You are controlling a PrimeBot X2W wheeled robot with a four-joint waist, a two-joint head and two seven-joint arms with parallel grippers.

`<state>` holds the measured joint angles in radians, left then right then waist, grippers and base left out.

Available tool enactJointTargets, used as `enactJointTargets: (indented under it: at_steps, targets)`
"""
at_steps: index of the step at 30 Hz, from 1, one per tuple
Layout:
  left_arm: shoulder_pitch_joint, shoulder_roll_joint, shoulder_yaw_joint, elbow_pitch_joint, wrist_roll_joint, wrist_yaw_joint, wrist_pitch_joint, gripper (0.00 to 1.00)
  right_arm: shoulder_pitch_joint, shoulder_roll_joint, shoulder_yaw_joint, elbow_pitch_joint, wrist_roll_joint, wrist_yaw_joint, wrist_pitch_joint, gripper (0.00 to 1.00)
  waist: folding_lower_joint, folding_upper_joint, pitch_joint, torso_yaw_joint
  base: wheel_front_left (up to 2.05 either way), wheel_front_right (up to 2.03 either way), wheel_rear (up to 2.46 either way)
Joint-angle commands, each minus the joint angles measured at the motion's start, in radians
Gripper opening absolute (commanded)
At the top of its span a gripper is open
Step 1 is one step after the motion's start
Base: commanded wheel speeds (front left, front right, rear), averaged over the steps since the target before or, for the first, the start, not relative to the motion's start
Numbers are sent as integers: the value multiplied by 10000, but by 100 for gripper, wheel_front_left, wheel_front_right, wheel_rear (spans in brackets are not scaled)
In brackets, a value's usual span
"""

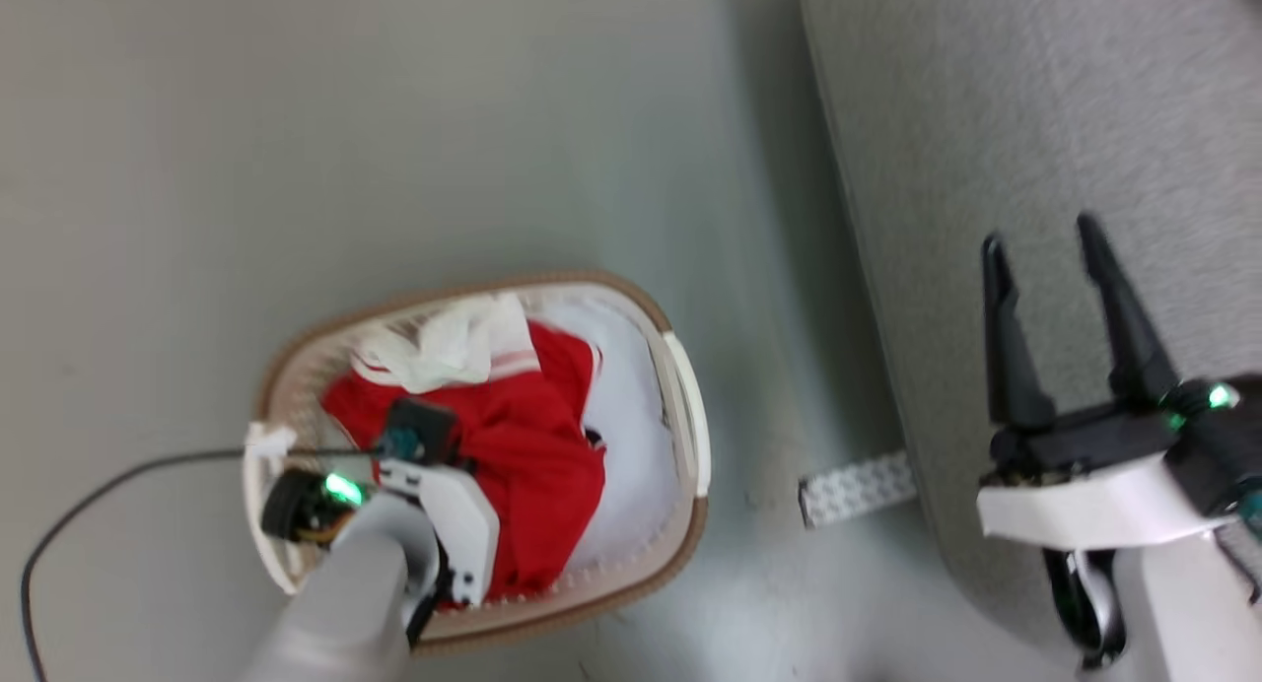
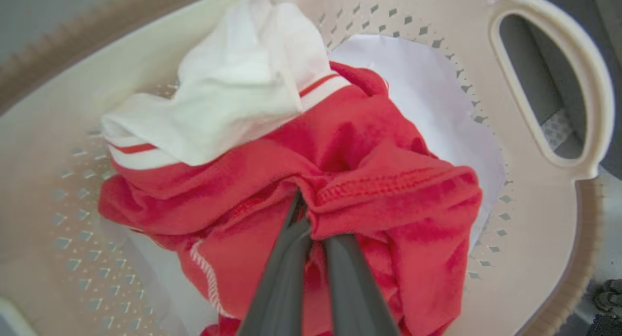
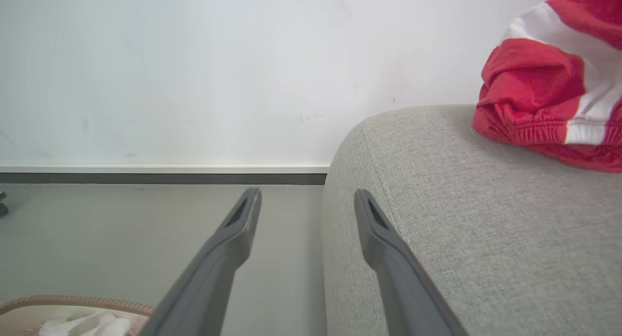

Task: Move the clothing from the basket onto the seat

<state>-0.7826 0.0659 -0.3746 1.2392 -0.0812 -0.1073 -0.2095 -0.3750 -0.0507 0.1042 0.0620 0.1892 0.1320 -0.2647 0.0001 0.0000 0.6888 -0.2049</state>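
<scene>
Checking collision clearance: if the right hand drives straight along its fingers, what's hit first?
One finger of the open right hand likely brushes the rounded edge of the grey fabric sofa first, else the white wall. Depth unclear.

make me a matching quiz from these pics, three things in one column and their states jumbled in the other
1 left gripper
2 right gripper
3 basket

a open, near the sofa
b on the floor
c shut on the red garment

Pairs: 1-c, 2-a, 3-b
</scene>
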Motion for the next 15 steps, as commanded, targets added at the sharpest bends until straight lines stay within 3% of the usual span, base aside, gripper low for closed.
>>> enactJointTargets:
  at_steps: [1, 8, 15]
  targets:
    - [404, -56, -17, -14, -187, -60, -170, 0, 354, -4, 40, 178, -5, -25, 6, 100, -1, 0, -1599, 497, 0, 0, 0]
    - [1401, -132, -38, -592, -924, -211, -470, 0, 1306, -194, -131, 677, -67, -25, 6, 100, -1, 0, -3614, 1059, 0, 0, 0]
    - [2661, -143, -171, -2024, -1992, -232, -544, 0, 2541, -339, -459, 1166, -97, -25, 6, 100, -1, 0, -5577, 1708, 0, 0, 0]
